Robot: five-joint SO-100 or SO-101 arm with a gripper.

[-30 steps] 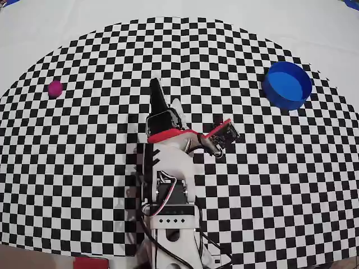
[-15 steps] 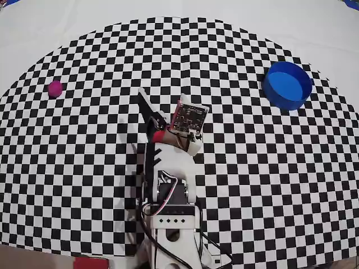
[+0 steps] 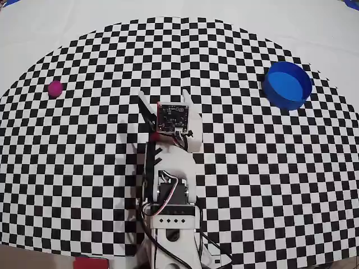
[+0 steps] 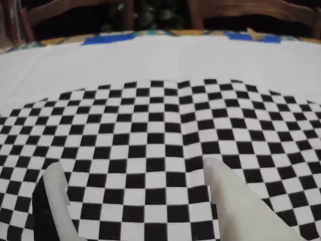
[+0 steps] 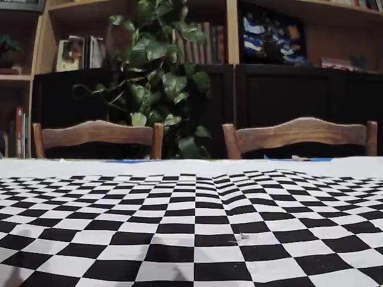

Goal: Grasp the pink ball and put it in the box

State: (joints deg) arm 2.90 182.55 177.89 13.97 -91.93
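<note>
Hovering with fingers spread and empty, the gripper [image 3: 165,100] is sitting mid-mat; the pink ball [image 3: 55,88] is lying well to its left, the box [image 3: 288,85] far right, in the overhead view.

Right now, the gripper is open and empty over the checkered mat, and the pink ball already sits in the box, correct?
Not quite. In the overhead view the ball lies on the mat, far left of the empty box. The gripper is open and empty.
</note>
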